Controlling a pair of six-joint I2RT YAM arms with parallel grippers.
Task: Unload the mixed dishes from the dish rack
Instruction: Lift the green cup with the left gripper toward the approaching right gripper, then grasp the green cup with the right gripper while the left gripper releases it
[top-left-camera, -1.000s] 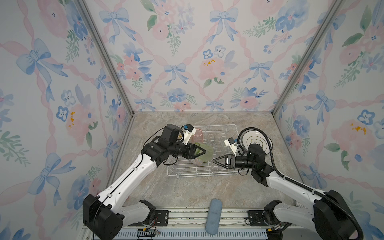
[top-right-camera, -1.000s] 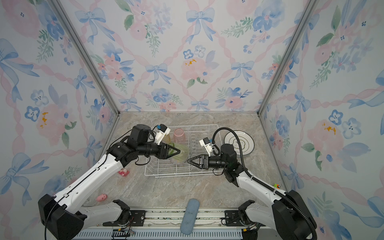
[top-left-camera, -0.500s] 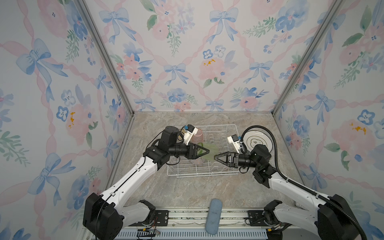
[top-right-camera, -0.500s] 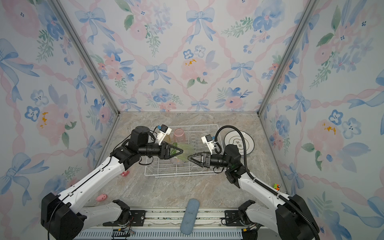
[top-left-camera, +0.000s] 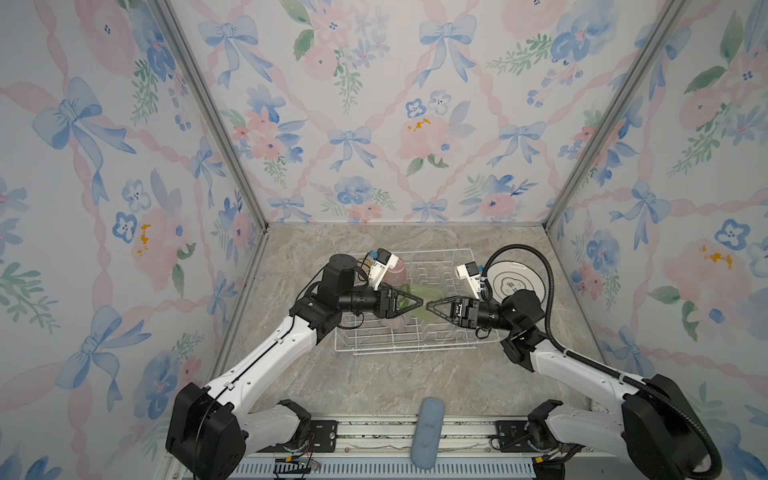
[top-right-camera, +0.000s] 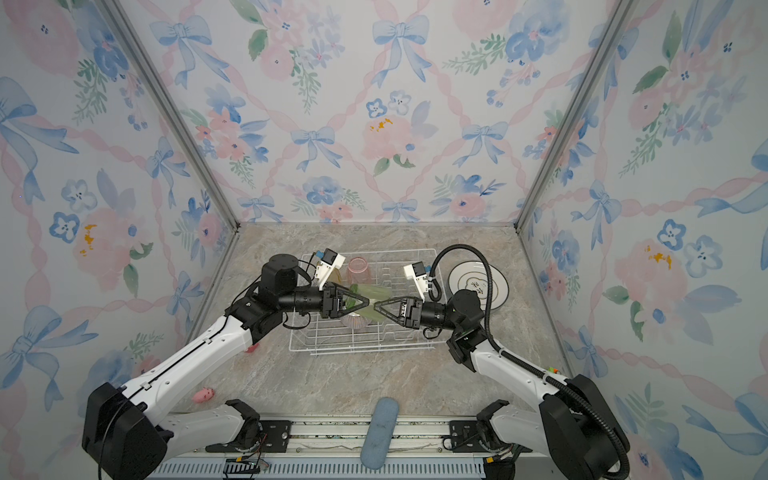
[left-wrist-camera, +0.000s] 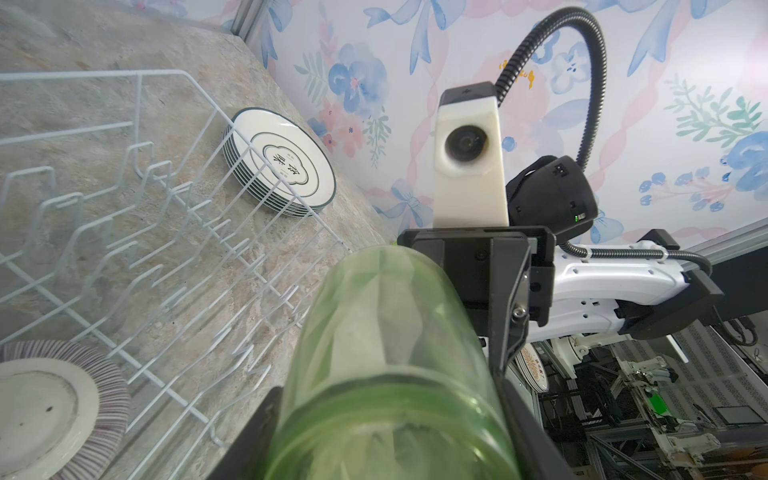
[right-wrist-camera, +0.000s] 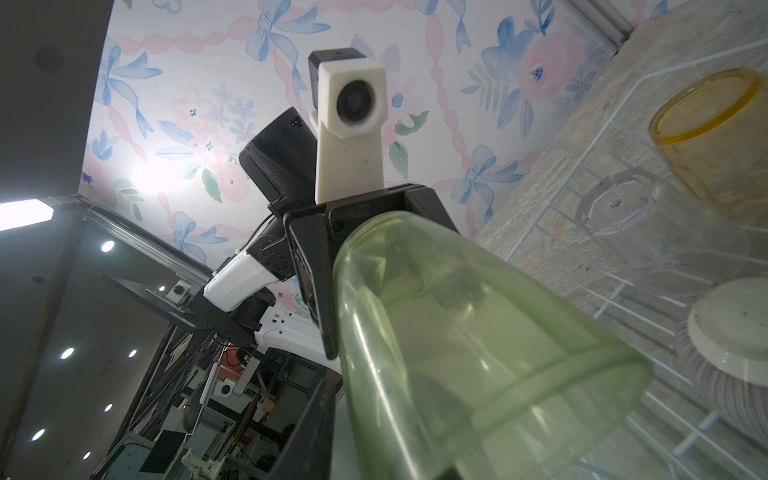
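Note:
A green tumbler (top-left-camera: 410, 289) (top-right-camera: 356, 291) (left-wrist-camera: 390, 332) (right-wrist-camera: 457, 332) hangs on its side over the dish rack (top-left-camera: 415, 351) (top-right-camera: 361, 352). My left gripper (top-left-camera: 417, 301) (top-right-camera: 365, 300) (left-wrist-camera: 390, 428) is shut across its body. My right gripper (top-left-camera: 429, 306) (top-right-camera: 377, 307) (right-wrist-camera: 374, 436) faces it tip to tip, its jaws narrowed at the tumbler's other end; contact is unclear. In the rack are an upturned striped bowl (top-left-camera: 395, 322) (right-wrist-camera: 727, 345) and pink (top-right-camera: 358, 269), yellow (right-wrist-camera: 715, 137) and clear (right-wrist-camera: 623, 208) tumblers. Stacked plates (top-left-camera: 515, 282) (left-wrist-camera: 282, 166) lie on the table to the rack's right.
The right arm's black cable (top-left-camera: 519, 249) loops over the plates. A blue-grey pad (top-left-camera: 428, 432) sits on the front rail. Two small pink objects (top-right-camera: 203, 394) (top-right-camera: 249, 349) lie on the table at the left. Papered walls close in on three sides.
My right gripper has risen at the tumbler's free end, and its jaws have narrowed. The left gripper still holds the tumbler over the rack.

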